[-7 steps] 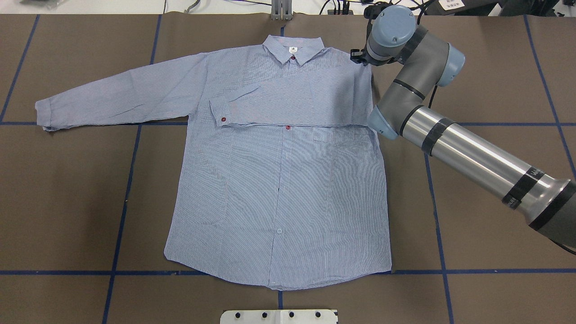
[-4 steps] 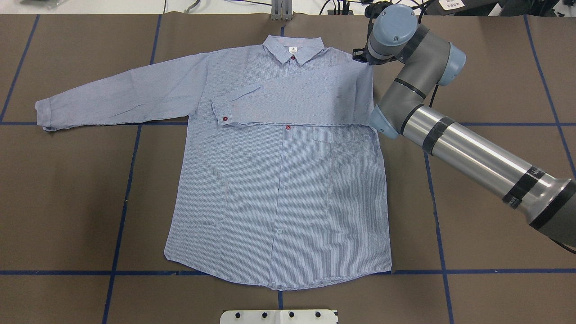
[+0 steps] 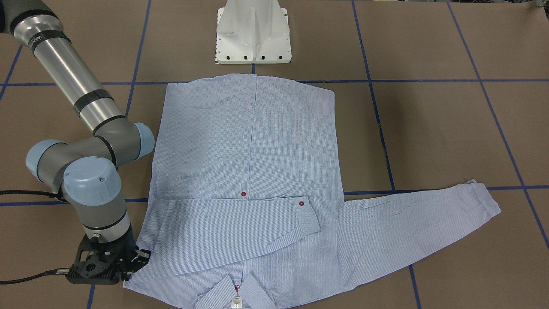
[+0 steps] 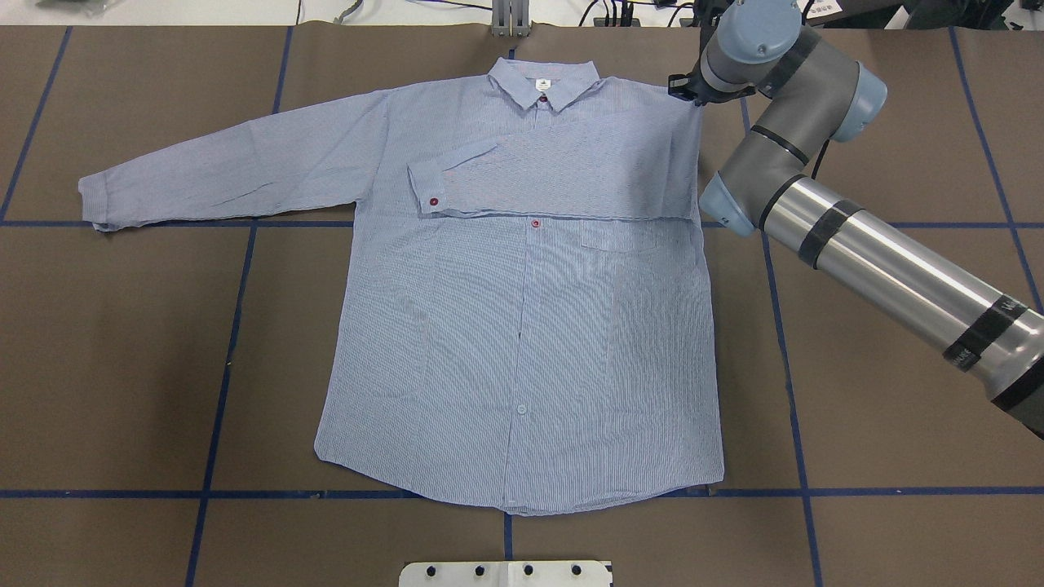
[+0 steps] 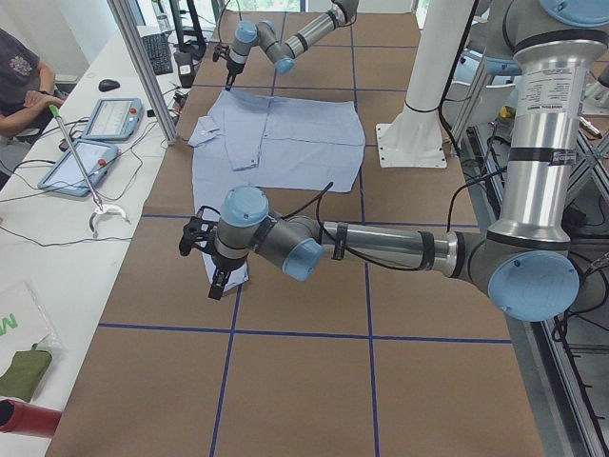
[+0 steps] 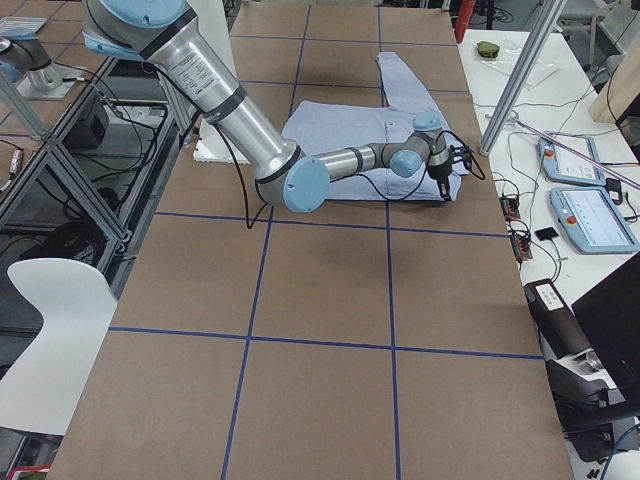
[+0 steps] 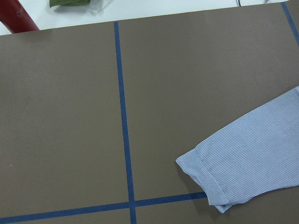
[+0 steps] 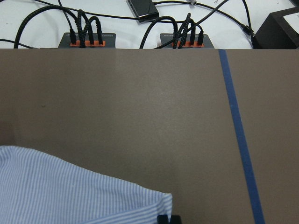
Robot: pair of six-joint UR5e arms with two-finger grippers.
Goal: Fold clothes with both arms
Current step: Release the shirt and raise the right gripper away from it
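Observation:
The light blue striped shirt (image 4: 522, 326) lies flat, front up, collar (image 4: 542, 81) at the far edge. One sleeve (image 4: 563, 175) is folded across the chest, its red-buttoned cuff (image 4: 426, 187) near the middle. The other sleeve (image 4: 228, 171) stretches out to the left. My right gripper (image 4: 689, 91) sits at the shirt's right shoulder corner, shut on the fabric edge (image 8: 154, 205). My left gripper (image 5: 217, 281) hangs over the outstretched sleeve's cuff (image 7: 205, 177); I cannot tell whether it is open or shut.
Blue tape lines (image 4: 236, 326) cross the brown table cover. The white pedestal base (image 3: 253, 34) stands at the near edge by the shirt's hem. Cables and boxes (image 8: 88, 39) lie past the far edge. A person (image 5: 19, 81) sits at a side table with tablets (image 5: 109, 119).
The right gripper has moved right and toward the far edge, holding the shoulder corner. The whole shirt has slid with it, a little to the right and away.

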